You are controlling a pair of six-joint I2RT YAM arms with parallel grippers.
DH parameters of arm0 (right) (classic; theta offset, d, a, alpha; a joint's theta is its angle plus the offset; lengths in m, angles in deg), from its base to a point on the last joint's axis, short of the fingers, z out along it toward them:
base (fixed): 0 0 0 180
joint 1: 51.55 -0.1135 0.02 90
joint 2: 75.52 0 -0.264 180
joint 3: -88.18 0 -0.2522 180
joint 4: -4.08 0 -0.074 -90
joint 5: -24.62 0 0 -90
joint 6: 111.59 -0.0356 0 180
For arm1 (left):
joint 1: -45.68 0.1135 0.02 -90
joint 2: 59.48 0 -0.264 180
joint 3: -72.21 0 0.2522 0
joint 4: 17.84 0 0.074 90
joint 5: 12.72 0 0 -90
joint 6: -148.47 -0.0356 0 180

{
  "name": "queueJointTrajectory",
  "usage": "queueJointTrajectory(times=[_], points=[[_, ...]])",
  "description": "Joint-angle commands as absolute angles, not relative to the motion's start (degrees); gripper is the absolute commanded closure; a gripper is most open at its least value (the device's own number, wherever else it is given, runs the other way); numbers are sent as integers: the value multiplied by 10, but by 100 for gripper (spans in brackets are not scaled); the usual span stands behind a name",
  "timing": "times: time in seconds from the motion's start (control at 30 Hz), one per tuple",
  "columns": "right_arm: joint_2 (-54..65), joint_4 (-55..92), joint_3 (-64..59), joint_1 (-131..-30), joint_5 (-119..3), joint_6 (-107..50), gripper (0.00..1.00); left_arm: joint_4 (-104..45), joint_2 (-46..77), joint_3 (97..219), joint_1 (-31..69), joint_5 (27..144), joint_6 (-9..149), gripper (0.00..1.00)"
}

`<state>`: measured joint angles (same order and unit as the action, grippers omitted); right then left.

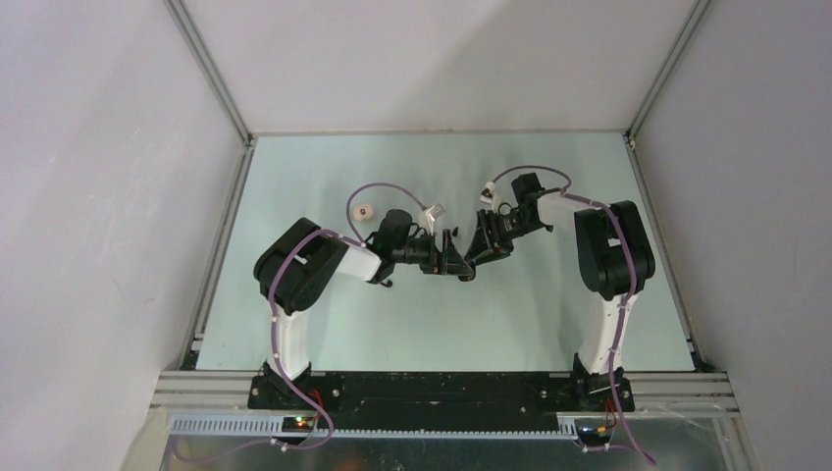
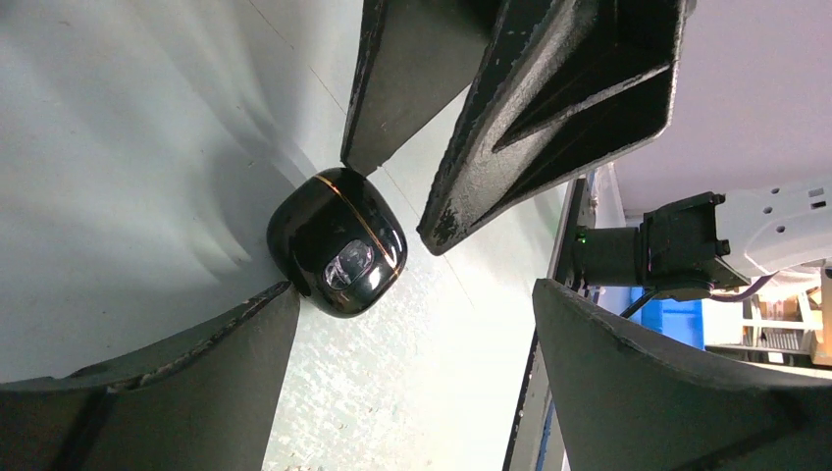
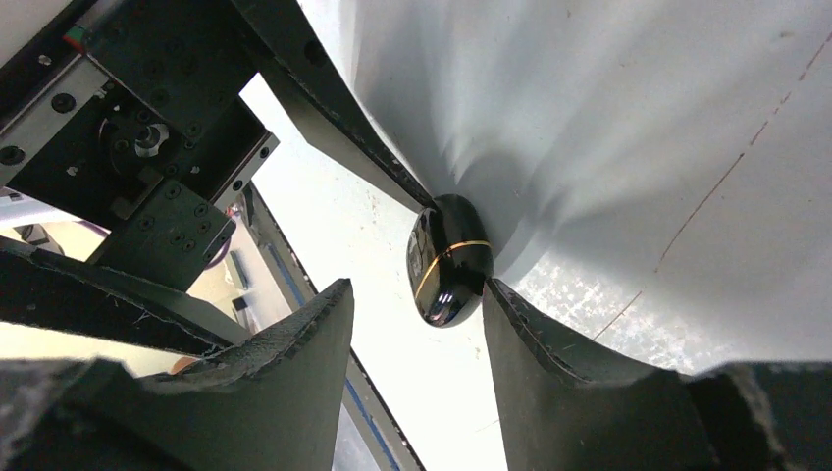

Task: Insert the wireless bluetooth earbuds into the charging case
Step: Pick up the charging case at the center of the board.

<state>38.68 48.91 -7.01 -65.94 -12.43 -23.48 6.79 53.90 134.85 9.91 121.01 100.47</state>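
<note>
A glossy black charging case (image 2: 338, 242) with a thin gold seam lies closed on the pale table. It also shows in the right wrist view (image 3: 448, 260). My left gripper (image 2: 412, 392) is open, and one of its fingers (image 2: 196, 373) touches the case's side. My right gripper (image 3: 417, 339) is open too, and one of its fingers (image 3: 559, 363) touches the opposite side. The two grippers meet at mid-table in the top view, left (image 1: 453, 259) and right (image 1: 477, 251), and hide the case there. I see two small black earbuds on the table in the top view.
A round white case (image 1: 363, 209) lies behind the left arm. A small silver-white fitting on the left arm's wrist sits just beyond the grippers. Another small white item (image 1: 488, 190) is mounted on the right arm's wrist. The table's metal rails (image 1: 224, 245) border both sides.
</note>
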Motion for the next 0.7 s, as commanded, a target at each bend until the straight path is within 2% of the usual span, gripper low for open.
queueJointTrajectory(times=[0.0, 0.17, 0.47, 0.67], points=[[378, 511, -71, -662, -118, -218, 44, 78, 534, 1363, 96, 1216, 996, 5], [398, 513, -71, -665, -110, -217, 44, 78, 532, 1361, 96, 1216, 995, 5], [403, 559, -50, -641, -194, -219, 46, 81, 534, 1361, 96, 1218, 1000, 5], [402, 567, -63, -651, -192, -221, 45, 84, 534, 1362, 95, 1219, 1005, 5]])
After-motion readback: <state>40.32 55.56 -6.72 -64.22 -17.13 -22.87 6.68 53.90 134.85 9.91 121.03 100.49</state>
